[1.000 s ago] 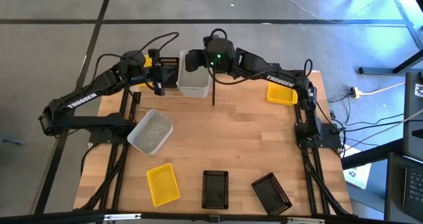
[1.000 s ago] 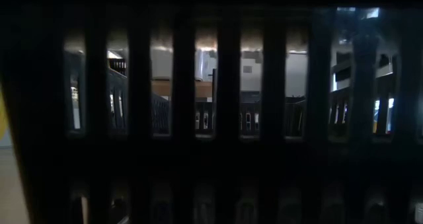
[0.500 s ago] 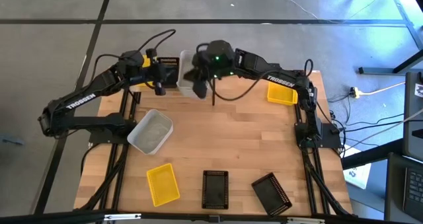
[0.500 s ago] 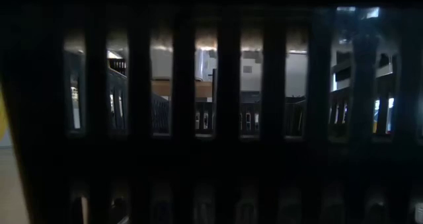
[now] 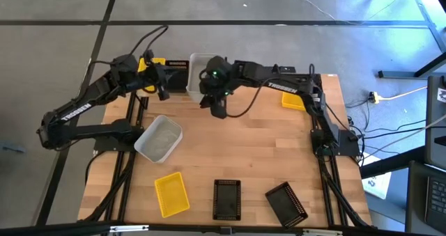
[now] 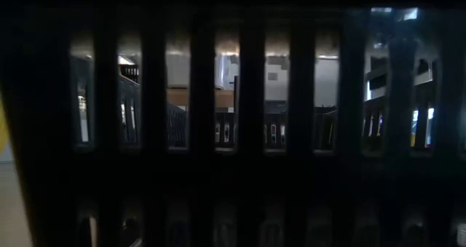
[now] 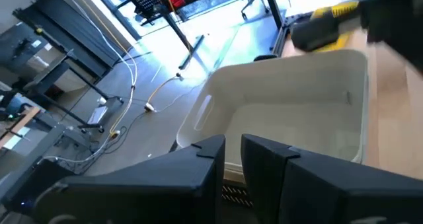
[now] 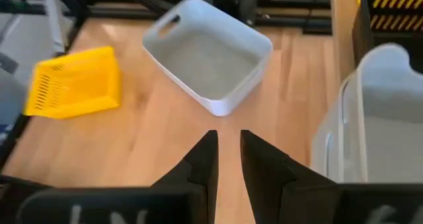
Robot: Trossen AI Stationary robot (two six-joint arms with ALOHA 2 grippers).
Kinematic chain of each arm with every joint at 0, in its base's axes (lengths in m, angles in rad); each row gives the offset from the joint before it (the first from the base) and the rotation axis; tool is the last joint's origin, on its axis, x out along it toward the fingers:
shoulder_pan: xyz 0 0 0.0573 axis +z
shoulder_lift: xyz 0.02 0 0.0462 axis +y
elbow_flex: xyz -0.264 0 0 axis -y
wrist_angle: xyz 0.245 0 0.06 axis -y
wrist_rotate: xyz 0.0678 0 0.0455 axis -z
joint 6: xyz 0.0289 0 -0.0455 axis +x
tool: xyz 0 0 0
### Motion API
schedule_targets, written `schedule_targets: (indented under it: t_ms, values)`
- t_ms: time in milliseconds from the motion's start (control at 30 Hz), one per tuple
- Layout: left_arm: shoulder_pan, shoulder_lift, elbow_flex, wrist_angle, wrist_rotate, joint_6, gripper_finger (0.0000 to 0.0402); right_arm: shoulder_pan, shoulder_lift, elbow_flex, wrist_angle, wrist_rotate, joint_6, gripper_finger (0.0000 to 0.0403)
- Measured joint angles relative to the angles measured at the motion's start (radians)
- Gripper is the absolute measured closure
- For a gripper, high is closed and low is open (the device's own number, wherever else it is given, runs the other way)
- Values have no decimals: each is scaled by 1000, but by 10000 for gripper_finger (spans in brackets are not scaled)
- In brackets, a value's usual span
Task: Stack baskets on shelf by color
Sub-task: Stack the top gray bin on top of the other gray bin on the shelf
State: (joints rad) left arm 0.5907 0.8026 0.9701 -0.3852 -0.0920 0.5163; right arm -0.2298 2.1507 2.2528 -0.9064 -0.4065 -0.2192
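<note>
A: What changed?
B: The right gripper (image 5: 217, 109) has backed off the translucent white plastic basket (image 5: 200, 79), fingers nearly together, pinching nothing.
A: And the basket?
B: At the bench's (image 5: 244, 159) far edge. The left gripper (image 5: 163, 91), beside it, is likewise empty.

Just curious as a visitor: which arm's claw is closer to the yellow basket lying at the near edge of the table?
Right. The right claw is over the table's middle back, pointing toward the yellow basket. The left claw sits farther back, by the white bin at the shelf.

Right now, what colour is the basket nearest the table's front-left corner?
Yellow basket; the high view shows it best.
</note>
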Motion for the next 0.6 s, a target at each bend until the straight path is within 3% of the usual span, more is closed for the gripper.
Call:
schedule_targets:
  t_ms: [200,333,600]
  values:
    - [0,-14,0,-7,0,-17,357,0,20,0,-2,163,-3,338]
    - [0,-19,0,-25,0,-21,357,0,21,0,-2,211,-3,338]
    - [0,-18,0,-138,0,-112,357,2,12,1,-3,190,-16,338]
